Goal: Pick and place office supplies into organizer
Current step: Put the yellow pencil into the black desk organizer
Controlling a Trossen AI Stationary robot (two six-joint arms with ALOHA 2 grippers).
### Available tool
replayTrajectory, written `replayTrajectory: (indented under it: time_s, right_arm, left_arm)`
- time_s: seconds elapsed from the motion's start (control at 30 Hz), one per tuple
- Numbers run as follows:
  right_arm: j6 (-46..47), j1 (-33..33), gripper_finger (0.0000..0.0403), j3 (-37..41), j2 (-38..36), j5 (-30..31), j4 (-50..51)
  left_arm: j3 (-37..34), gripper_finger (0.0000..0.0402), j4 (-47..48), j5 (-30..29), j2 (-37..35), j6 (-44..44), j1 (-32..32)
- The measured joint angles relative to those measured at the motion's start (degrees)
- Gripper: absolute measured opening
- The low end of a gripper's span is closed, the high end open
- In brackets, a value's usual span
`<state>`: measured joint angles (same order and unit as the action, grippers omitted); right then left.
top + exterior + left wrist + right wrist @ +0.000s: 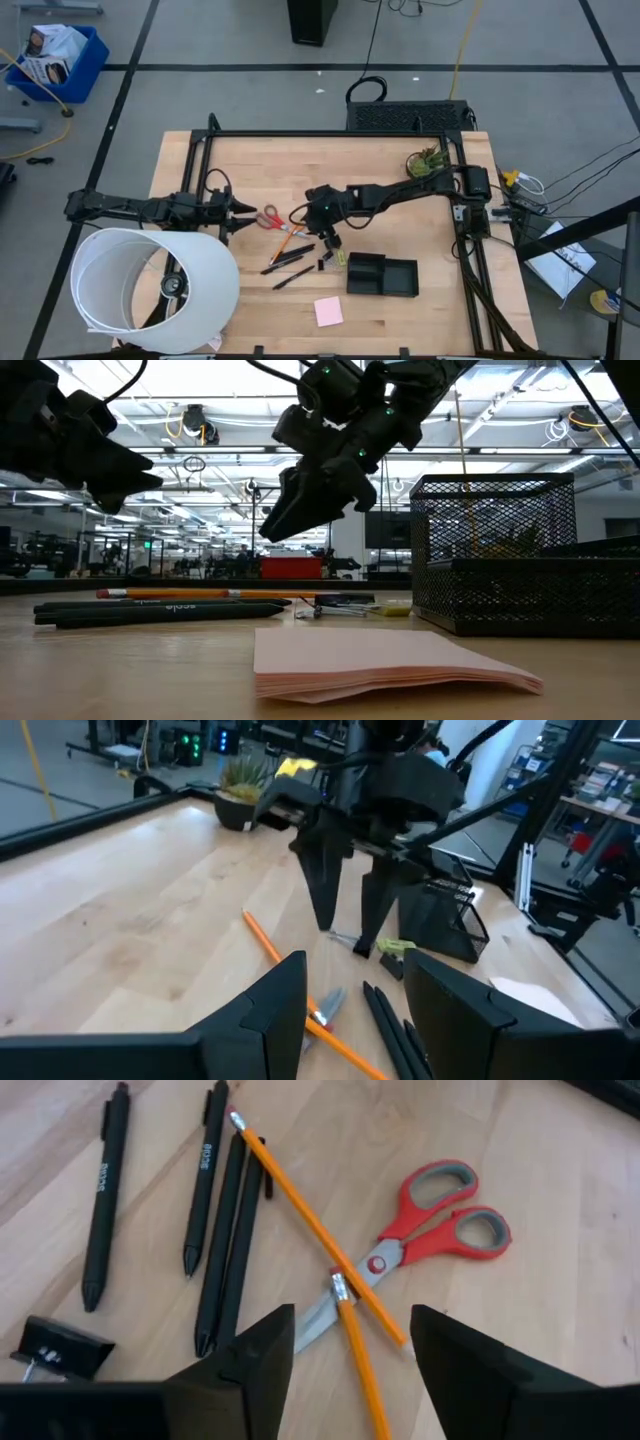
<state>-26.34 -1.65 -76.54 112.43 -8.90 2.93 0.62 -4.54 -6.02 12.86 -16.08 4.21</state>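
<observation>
from above, the right gripper (330, 240) hovers with fingers apart and empty between the scissors (272, 218) and the organizer (382, 274); the left gripper (238, 210) waits beside the scissors, fingers apart

at table level, a pink pad (390, 663) lies in front

the right wrist shows a pencil (318, 1240) crossing the scissor blades, pens (225, 1230) alongside

White print on two black pens (205, 1175), too small to read for certain. Faint white lettering on a pen barrel (180, 605) in low view, illegible. No other readable text.
</observation>
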Motion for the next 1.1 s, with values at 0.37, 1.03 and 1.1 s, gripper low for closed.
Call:
replayTrajectory:
  time_s: [0.37,1.03,1.1]
  right_arm:
    - [-1.76,-0.64,0.0172,-0.01,3.17,1.10,-3.41]
    - [-1.36,-3.50,0.0166,-0.01,9.32,0.92,-5.28]
    - [-0.72,-3.77,0.0166,-0.02,9.32,0.33,-5.26]
  left_arm:
    - [0.00,0.0170,-2.03,0.04,0.00,0.77,0.00]
    - [0.00,0.0170,-1.73,0.08,0.52,0.77,0.00]
    - [0.00,0.0170,-1.63,0.08,0.55,0.79,0.01]
